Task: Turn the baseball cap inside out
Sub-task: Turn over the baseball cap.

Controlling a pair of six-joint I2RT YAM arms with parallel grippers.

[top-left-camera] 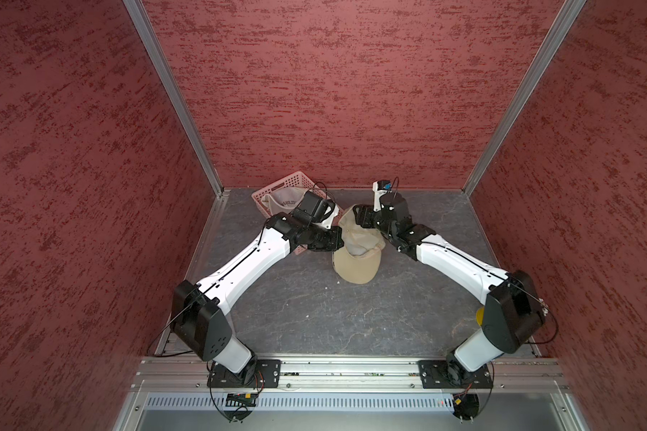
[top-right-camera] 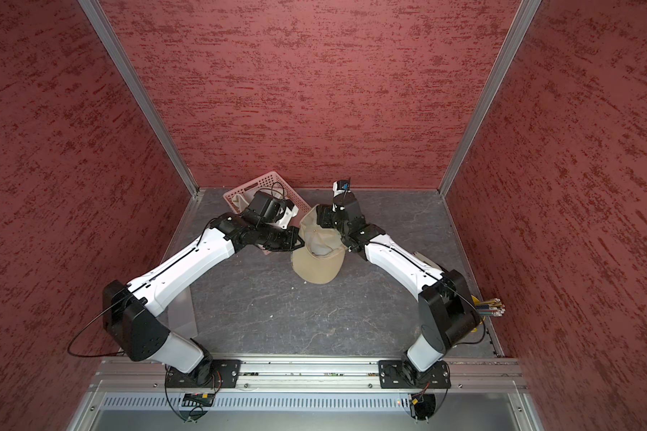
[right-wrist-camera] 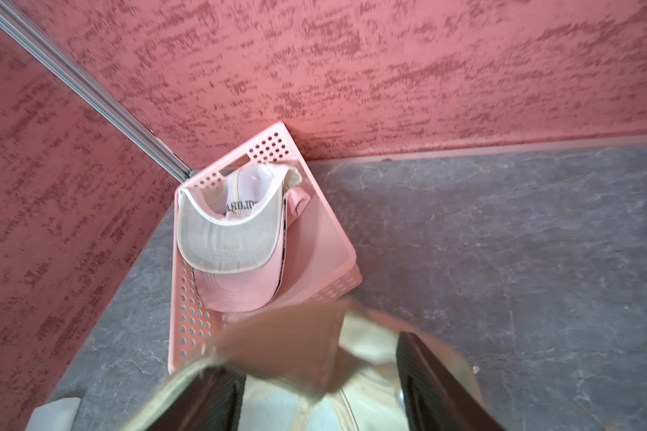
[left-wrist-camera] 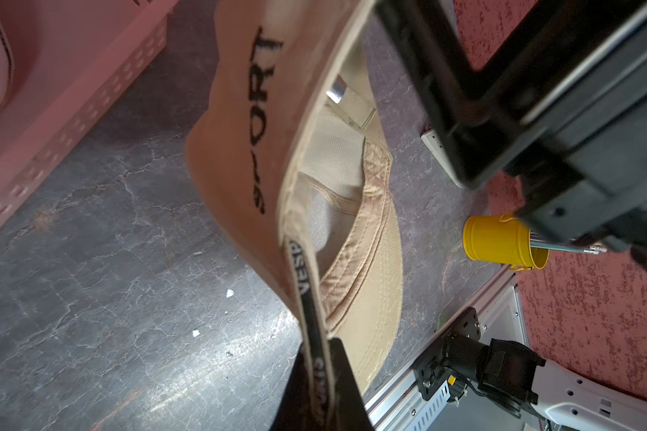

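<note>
Grip: left claw (left-wrist-camera: 320,375) pressed together on the black printed band along the rim of the tan cap (left-wrist-camera: 240,156), pinching it.
Spread: right claw (right-wrist-camera: 324,395) with its dark fingers (right-wrist-camera: 437,388) standing well apart, tan cloth draped between and over them; too blurred to tell whether gripping any of it.
Tan cap (top-left-camera: 359,261) (top-right-camera: 318,265): held up between the two claws in both top views, crown crumpled at the claws, brim lowest and pointing toward the arm bases; contact with the table (top-left-camera: 314,317) not clear.
Cap detail: opening turned toward the left wrist view, pale lining and a metal strap buckle showing, black stitched letters on the outside.
Basket (right-wrist-camera: 187,306): pink, walls full of holes, in the far left corner, just behind the left claw.
Inside basket: white cap (right-wrist-camera: 225,239) lying over pink cap (right-wrist-camera: 240,291).
Cup (left-wrist-camera: 497,242): yellow, by the right wall near the right arm's base, pencils (top-right-camera: 495,309) sticking out.
</note>
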